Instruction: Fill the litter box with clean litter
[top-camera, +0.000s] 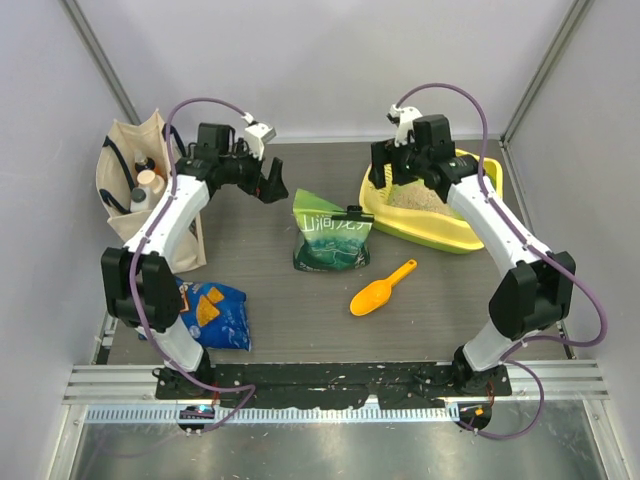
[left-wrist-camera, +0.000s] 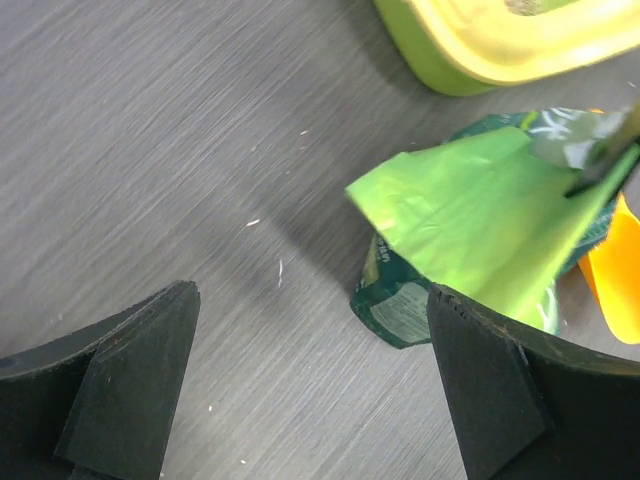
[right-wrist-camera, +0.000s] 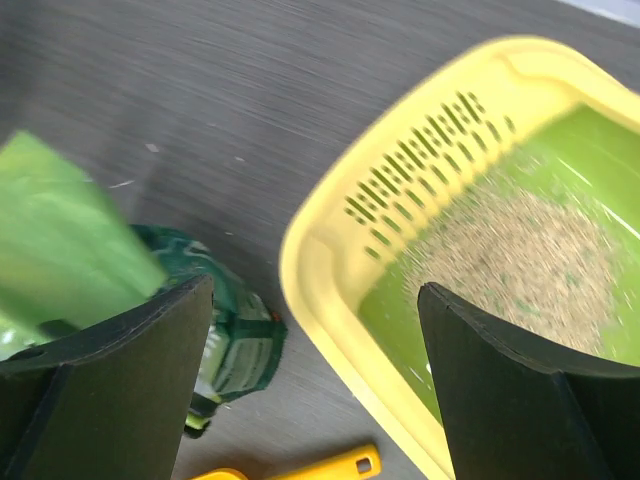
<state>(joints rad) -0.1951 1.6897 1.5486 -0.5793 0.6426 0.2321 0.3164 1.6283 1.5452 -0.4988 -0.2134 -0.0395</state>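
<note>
The litter box (top-camera: 452, 236), yellow rim and lime-green basin, sits at the back right; its slotted grate (right-wrist-camera: 425, 160) shows in the right wrist view. Beige clean litter (top-camera: 413, 198) lies in the basin, also in the right wrist view (right-wrist-camera: 520, 255). A green printed pouch (top-camera: 332, 235) stands upright mid-table, clipped at the top, also in the left wrist view (left-wrist-camera: 490, 215). My right gripper (top-camera: 385, 172) is open and empty above the box's left end. My left gripper (top-camera: 268, 186) is open and empty, left of the pouch.
An orange scoop (top-camera: 381, 290) lies in front of the pouch. A blue chips bag (top-camera: 213, 313) lies at the front left. A beige tote bag (top-camera: 135, 180) with bottles stands at the back left. Grey walls enclose the table.
</note>
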